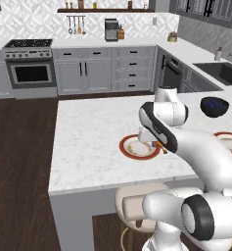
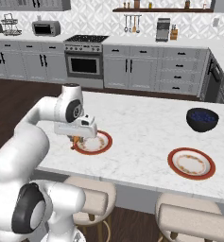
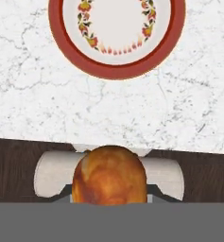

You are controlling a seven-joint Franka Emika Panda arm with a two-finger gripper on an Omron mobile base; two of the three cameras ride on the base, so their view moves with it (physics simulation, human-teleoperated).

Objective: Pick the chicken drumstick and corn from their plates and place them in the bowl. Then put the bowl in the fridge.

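Now, line by line:
Hand [image 2: 76, 141]: hangs just above the near edge of the left plate, clamped on the chicken drumstick.
Chicken drumstick [image 3: 109, 176]: golden-brown, held between the fingers, lifted off the plate; in the hand view it sits over the desk's near edge and a stool below.
Left plate [image 2: 91, 142]: red-brown rim, bare speckled centre, on the marble desk [image 2: 142, 127] near its front edge.
Right plate [image 2: 191, 163]: well apart to the right, also bare.
Dark bowl [image 2: 202, 119]: blue-black, behind the right plate, toward the desk's far side.
Stool [image 3: 45, 176]: pale cushion under the desk edge, below the hand.
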